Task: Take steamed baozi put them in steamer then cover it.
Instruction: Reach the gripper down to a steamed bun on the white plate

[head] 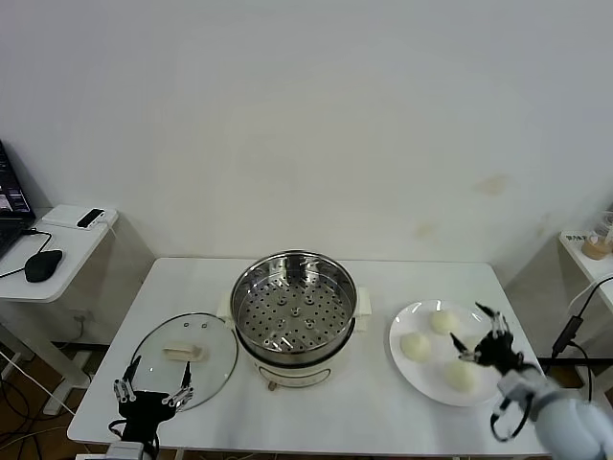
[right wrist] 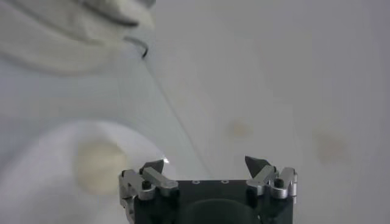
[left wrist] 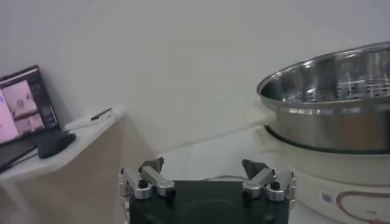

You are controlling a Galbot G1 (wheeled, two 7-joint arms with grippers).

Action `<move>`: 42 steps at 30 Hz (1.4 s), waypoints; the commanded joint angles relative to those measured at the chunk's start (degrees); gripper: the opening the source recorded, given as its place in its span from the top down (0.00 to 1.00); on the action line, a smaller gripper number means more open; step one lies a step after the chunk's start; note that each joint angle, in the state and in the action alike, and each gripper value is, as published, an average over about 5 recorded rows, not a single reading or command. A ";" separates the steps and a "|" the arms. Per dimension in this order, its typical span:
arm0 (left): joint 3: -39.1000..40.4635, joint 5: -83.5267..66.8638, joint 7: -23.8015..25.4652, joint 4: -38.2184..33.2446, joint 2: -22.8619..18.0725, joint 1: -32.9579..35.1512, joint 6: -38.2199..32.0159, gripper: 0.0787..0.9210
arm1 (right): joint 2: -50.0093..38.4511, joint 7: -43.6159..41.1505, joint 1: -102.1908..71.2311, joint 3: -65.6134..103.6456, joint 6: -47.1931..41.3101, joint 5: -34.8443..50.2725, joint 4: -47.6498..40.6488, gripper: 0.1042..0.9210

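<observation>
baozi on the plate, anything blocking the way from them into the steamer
Nothing visible does. The steamer stands uncovered, its cover lying flat on the table to its left. Three baozi are visible on the white plate to its right, with bare tabletop between. The right gripper hovers open over the plate.

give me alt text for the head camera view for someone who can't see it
An empty steamer sits mid-table, its glass cover lying flat to its left and a white plate with three visible baozi to its right. The right gripper, jaws open, hovers over the plate; the open left gripper waits by the cover.
</observation>
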 commanded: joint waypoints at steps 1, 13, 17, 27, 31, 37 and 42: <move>-0.24 3.42 2.03 -1.04 0.11 -0.94 1.70 0.12 | -18.28 -23.97 25.19 -13.99 -2.98 -8.56 -11.24 0.12; -0.54 3.04 1.86 -1.88 0.89 -1.51 3.02 0.12 | -16.40 -38.94 61.87 -59.47 -3.77 5.26 -32.74 0.12; -0.78 2.91 1.90 -1.74 1.11 -1.42 2.94 0.12 | -11.94 -39.15 64.61 -63.69 -5.21 8.40 -36.03 0.12; -1.32 2.47 1.96 -2.12 1.81 -1.17 3.12 0.12 | -5.83 -37.55 66.29 -67.85 -6.86 6.33 -41.05 0.12; -1.27 2.54 1.98 -2.19 1.84 -1.21 3.27 0.12 | -4.86 -36.85 65.92 -68.22 -7.23 5.33 -41.91 0.12; -1.44 2.60 1.98 -2.37 1.83 -1.01 3.29 0.12 | -3.09 -35.37 65.86 -68.08 -7.30 4.45 -45.15 0.12; -1.58 2.72 1.98 -2.51 1.74 -0.81 3.27 0.12 | -1.45 -34.30 66.19 -67.55 -7.28 4.47 -47.40 0.12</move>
